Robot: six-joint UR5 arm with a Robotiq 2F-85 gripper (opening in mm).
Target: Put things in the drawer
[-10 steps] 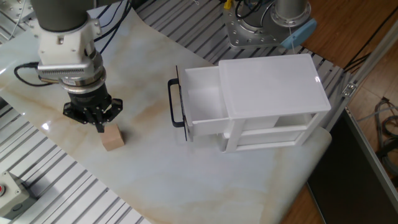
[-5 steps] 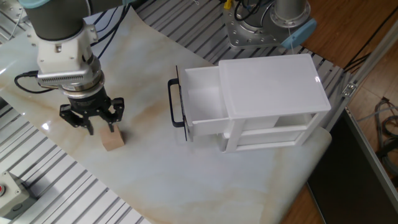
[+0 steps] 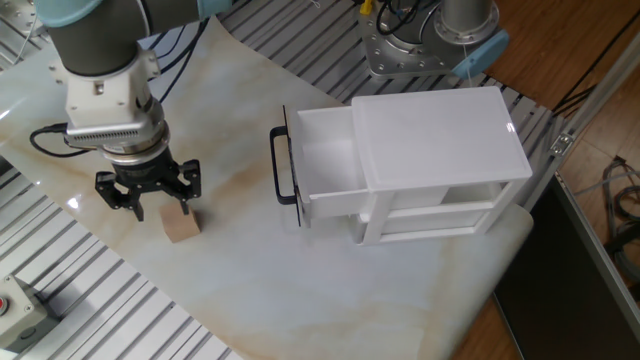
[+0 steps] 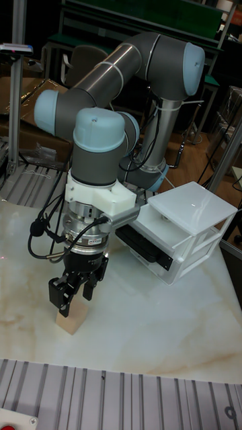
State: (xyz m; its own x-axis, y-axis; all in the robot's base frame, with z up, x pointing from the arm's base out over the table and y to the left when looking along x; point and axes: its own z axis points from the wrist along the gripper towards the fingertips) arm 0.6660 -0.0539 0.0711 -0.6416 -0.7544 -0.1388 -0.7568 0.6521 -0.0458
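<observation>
A small light-tan wooden cube [image 3: 182, 226] [image 4: 69, 322] rests on the marbled sheet at the left. My gripper [image 3: 161, 206] [image 4: 73, 300] hangs open above it and a little to the left, right finger over its top, left finger clear of it; I cannot tell whether the right finger touches it. To the right stands the white cabinet [image 3: 440, 130] [image 4: 191, 213]. Its top drawer [image 3: 325, 160] [image 4: 142, 247] is pulled out toward the cube, black bar handle [image 3: 283, 166] leading. No object shows in the part of the drawer I can see.
The cabinet's lower tier [image 3: 440, 212] has no handle. A metal arm base [image 3: 420, 40] with cables sits behind the cabinet. A grey box with a red button [image 3: 15, 310] lies at the front left corner. Ridged aluminium rails border the sheet.
The gripper's fingers were together over the cube one second ago and have since spread open. The arm moved slightly down. The cube and drawer have not moved.
</observation>
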